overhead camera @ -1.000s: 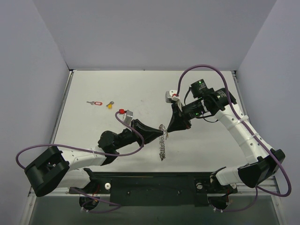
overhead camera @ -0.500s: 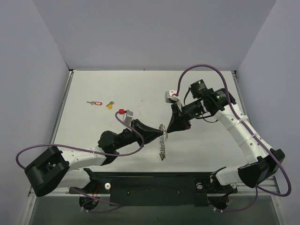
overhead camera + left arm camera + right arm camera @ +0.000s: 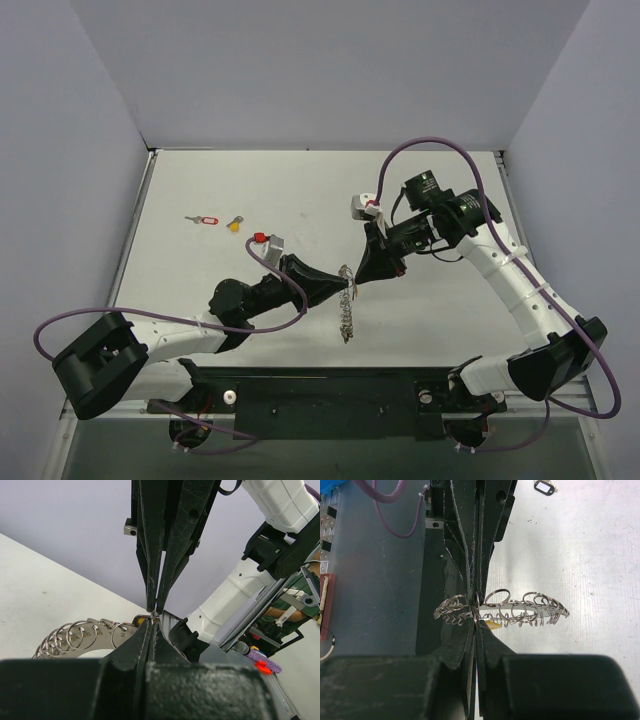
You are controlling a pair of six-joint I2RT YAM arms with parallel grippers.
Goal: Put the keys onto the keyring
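The keyring (image 3: 347, 308) is a flat silver loop with small rings around its edge. It hangs above the table centre between both grippers. My left gripper (image 3: 345, 286) is shut on its upper end, seen close up in the left wrist view (image 3: 151, 622). My right gripper (image 3: 357, 280) meets it tip to tip from the right. It is shut on a thin silver key whose yellow head (image 3: 492, 625) shows beside the jaw tips, touching the keyring (image 3: 530, 610). Two more keys lie at the far left: a yellow-headed key (image 3: 235, 224) and a red-tag key (image 3: 206, 219).
The white table (image 3: 450, 320) is walled by grey panels at the back and sides. A black base rail (image 3: 330, 395) runs along the near edge between the arm bases. A purple cable (image 3: 430, 145) loops above the right arm.
Both grippers stay closed and joined at the keyring. The right wrist has shifted very slightly; the keyring and the keys on the table have not moved.
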